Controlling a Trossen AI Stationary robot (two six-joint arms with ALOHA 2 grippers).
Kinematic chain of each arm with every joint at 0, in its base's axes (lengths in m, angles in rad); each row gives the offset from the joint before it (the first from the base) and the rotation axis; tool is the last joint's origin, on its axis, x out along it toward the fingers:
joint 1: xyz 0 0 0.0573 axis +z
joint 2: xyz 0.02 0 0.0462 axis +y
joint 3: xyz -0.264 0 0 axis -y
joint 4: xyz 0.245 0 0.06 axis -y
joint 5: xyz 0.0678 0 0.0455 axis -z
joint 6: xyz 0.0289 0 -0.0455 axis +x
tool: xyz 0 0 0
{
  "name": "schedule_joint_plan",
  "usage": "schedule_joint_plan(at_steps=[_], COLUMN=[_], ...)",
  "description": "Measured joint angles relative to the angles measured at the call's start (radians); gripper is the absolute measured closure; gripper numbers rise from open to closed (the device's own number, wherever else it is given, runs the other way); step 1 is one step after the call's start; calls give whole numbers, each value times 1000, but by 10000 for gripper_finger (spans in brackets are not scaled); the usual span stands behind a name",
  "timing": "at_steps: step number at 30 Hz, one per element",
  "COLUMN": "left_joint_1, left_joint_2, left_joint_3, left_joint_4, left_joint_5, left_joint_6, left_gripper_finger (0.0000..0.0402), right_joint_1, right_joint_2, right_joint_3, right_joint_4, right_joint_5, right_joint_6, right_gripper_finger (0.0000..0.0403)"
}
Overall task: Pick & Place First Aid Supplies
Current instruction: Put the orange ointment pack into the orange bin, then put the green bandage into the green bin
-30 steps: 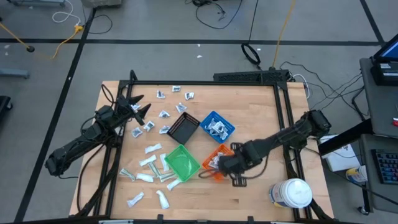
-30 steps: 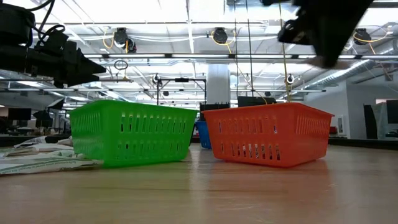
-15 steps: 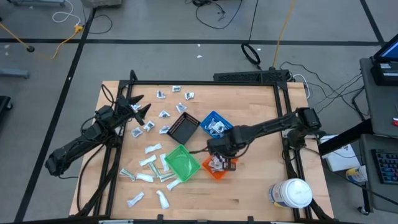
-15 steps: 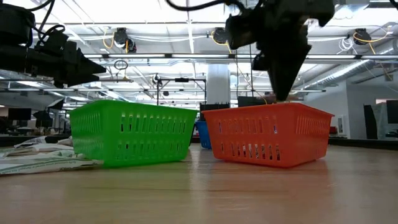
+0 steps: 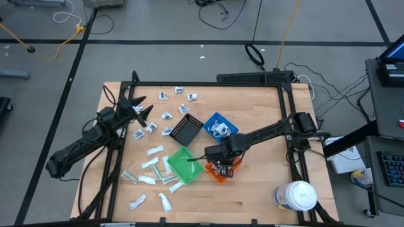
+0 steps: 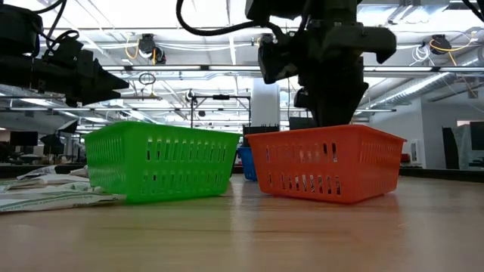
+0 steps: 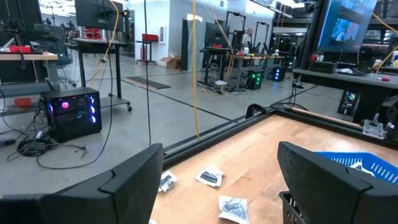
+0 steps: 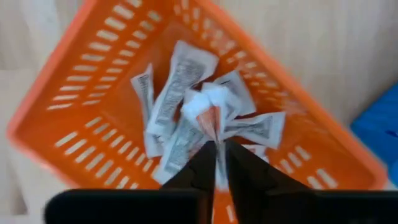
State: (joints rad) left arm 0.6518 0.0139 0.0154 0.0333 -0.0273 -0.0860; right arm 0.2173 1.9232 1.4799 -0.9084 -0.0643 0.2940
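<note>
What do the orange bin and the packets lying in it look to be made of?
Orange bin: looks like moulded plastic, semi-glossy, with regular slotted walls and a plain floor. Packets in it: thin white wrappers with dark print, crinkled and flat, probably paper or foil-backed film; the right wrist view leaves that open.

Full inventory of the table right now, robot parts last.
Orange plastic bin: one, right of the green bin, white packets piled inside.
Green plastic bin: one, table centre-front.
Black bin: one, behind the green bin.
Blue bin: one, right of the black bin, holds packets.
Loose white packets: many, scattered on the table's left half.
White round jar: one, front right corner.
Left gripper: open, above the table's rear left.
Right gripper: over the orange bin, a packet between its fingers.
</note>
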Motion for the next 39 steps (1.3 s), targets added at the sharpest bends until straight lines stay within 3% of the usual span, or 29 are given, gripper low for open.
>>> schedule_joint_plan(at_steps=[5, 12, 20, 30, 35, 39], left_joint_1=[0, 0, 0, 0, 0, 0], left_joint_2=[0, 0, 0, 0, 0, 0], left_joint_3=[0, 0, 0, 0, 0, 0], left_joint_4=[0, 0, 0, -1, 0, -1], left_joint_5=[0, 0, 0, 0, 0, 0], left_joint_6=[0, 0, 0, 0, 0, 0], left_gripper_finger=[78, 78, 78, 78, 78, 78], right_joint_1=[1, -11, -55, -150, -224, -301], right_joint_2=[0, -92, -242, -577, -728, -833], right_joint_3=[0, -7, -58, -555, -819, -998], right_joint_4=[-1, 21, 122, 768, 1172, 1370], right_joint_5=[-74, -12, 104, 354, 378, 377], right_joint_6=[-5, -96, -245, -397, -517, -545], right_gripper_finger=[298, 188, 143, 139, 138, 141])
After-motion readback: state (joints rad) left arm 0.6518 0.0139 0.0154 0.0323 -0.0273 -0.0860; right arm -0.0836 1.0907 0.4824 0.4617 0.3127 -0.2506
